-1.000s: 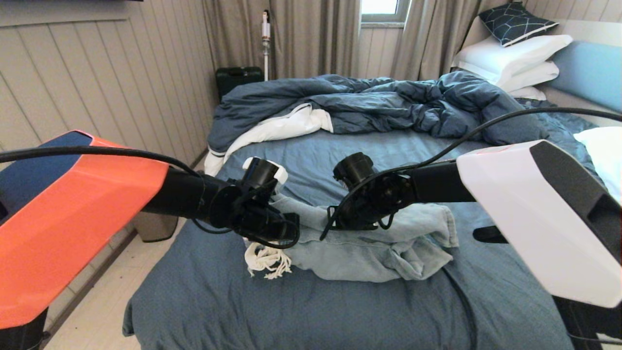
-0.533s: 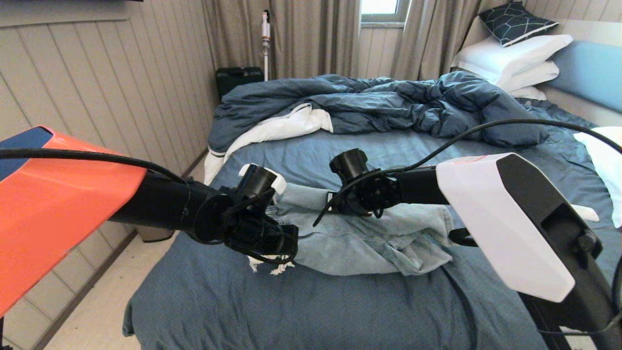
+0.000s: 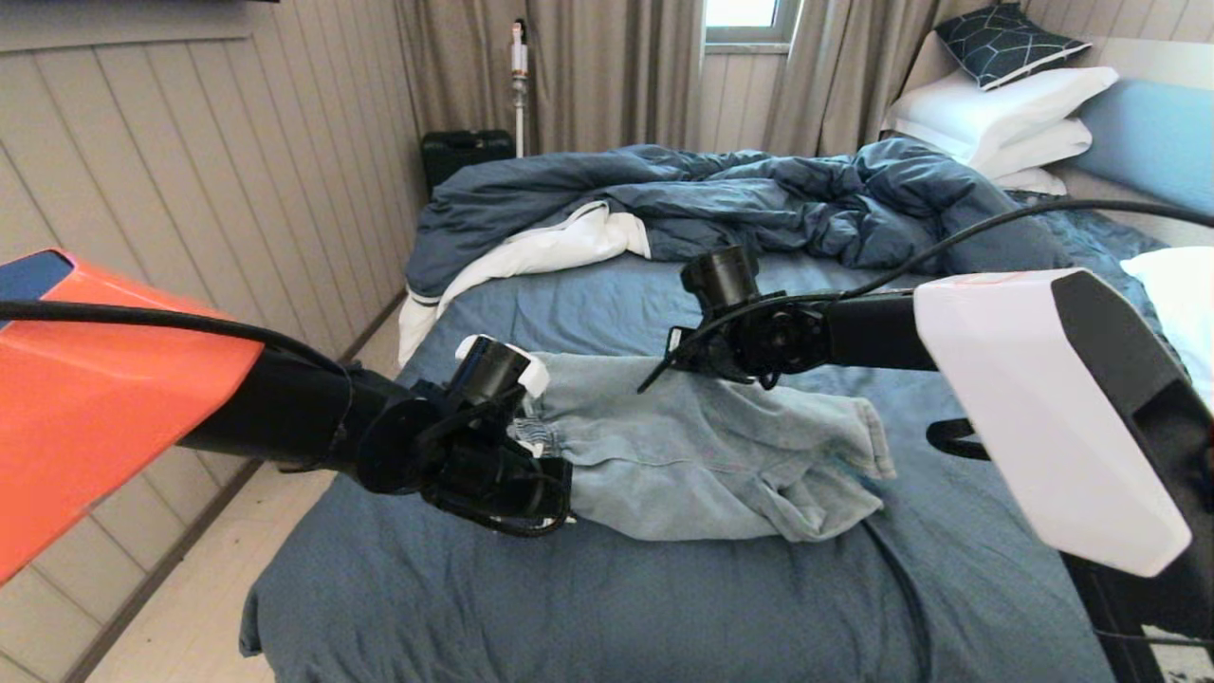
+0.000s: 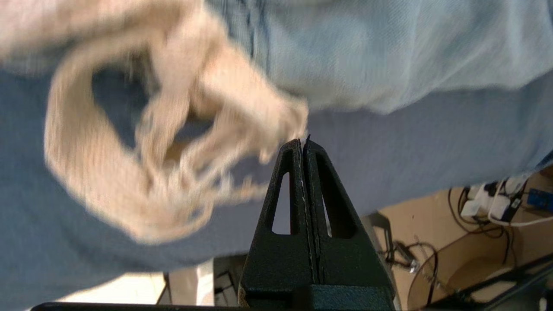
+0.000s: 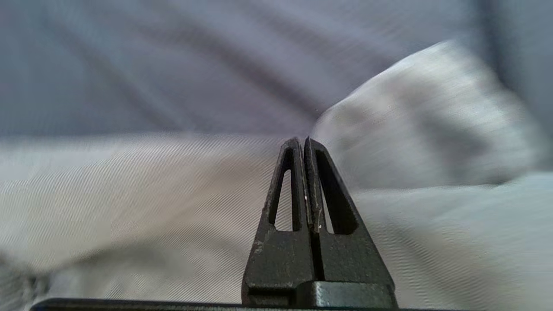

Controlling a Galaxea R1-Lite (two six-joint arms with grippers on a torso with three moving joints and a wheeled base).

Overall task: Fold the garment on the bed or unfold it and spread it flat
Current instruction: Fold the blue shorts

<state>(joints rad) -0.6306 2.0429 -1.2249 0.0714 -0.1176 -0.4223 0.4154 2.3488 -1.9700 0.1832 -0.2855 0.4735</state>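
From the head camera, the bed [image 3: 569, 588] fills the room's middle, its slate-blue sheet mostly smooth near the foot. The garment [image 3: 702, 455] lies across that near part, legs toward the right, gathered waistband toward the left. A rumpled duvet [image 3: 759, 204] is heaped farther back, and white pillows [image 3: 1005, 119] are stacked at the pale blue headboard [image 3: 1152, 142]. Panelled wall on the left, grey curtains [image 3: 607, 71] behind, a dark case [image 3: 465, 152] on the floor.

The left hand [image 3: 545, 493] sits at the waistband end; the right hand [image 3: 664, 370] holds the garment's far edge.

Left wrist camera — the fingers are pressed together on nothing, their tips just beside the frayed white drawstring [image 4: 164, 164], sheet beneath.

Right wrist camera — the fingers are likewise closed, but holding the edge of the pale fabric.
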